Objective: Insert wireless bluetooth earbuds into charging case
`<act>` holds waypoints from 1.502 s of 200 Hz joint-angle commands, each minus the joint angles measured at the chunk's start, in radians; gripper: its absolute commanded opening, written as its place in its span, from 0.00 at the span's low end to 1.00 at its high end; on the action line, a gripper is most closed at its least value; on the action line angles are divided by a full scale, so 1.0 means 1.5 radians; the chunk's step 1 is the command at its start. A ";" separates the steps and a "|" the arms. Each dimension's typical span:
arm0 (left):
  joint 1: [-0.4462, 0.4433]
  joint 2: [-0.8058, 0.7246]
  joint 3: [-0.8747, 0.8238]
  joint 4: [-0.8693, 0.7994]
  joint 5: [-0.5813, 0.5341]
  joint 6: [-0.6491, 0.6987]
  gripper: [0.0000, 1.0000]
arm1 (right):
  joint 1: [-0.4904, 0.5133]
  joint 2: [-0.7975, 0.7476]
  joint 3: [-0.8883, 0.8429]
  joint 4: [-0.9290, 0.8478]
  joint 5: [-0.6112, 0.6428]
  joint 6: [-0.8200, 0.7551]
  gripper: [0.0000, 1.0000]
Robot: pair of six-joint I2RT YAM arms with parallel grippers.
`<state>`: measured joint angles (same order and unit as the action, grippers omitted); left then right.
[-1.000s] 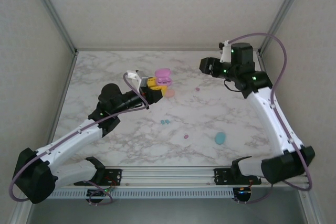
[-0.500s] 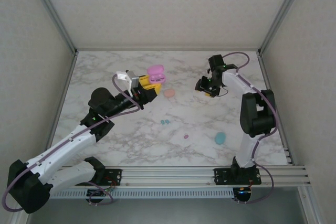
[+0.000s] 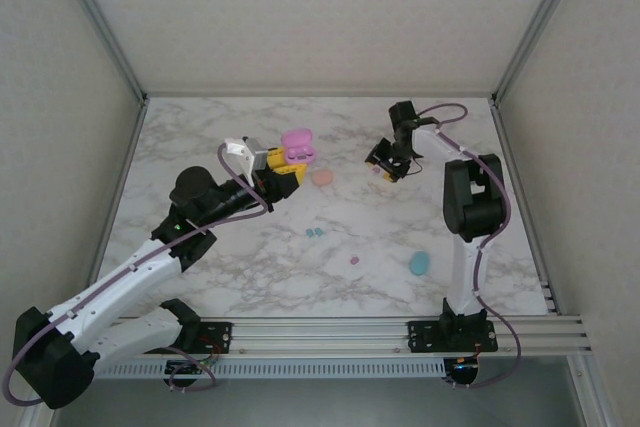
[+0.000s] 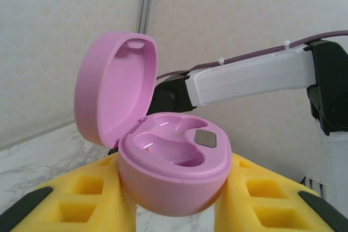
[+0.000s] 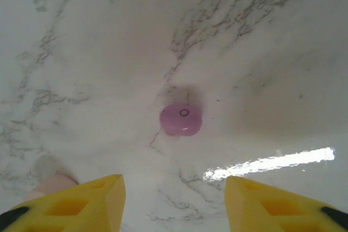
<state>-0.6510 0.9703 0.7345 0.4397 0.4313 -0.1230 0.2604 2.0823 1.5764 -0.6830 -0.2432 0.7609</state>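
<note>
Top external view, nearest you: a teal case, a loose pink earbud and two teal earbuds lie on the worktop, untouched. Farther back on the left, your left end effector keeps its grip on the open pink charging case, lid up and both wells empty, and it has shifted slightly left. The real change is far right. Your right arm has folded in, and the right end effector, fingers apart and empty, now hangs over a second pink earbud. You look lined up for the pick, and nothing is loaded yet.
</note>
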 commanded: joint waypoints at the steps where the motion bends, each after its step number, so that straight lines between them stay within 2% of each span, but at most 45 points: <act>1: -0.001 -0.013 0.021 -0.003 -0.006 0.014 0.33 | 0.004 0.020 0.020 0.000 -0.003 0.040 0.51; 66: -0.001 -0.012 0.028 -0.016 -0.005 0.020 0.33 | 0.005 0.055 0.054 0.008 -0.006 0.050 0.47; 131: -0.001 -0.012 0.033 -0.024 -0.007 0.022 0.33 | 0.008 0.081 0.085 -0.011 0.015 0.043 0.47; 273: -0.001 -0.011 0.036 -0.037 -0.010 0.025 0.33 | 0.035 0.137 0.191 -0.122 0.114 -0.069 0.41; 300: -0.001 -0.011 0.035 -0.039 -0.009 0.024 0.33 | 0.039 0.150 0.209 -0.146 0.140 -0.095 0.36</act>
<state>-0.6510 0.9691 0.7574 0.3794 0.4313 -0.1005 0.3080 2.2734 1.8416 -0.8322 -0.1009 0.6762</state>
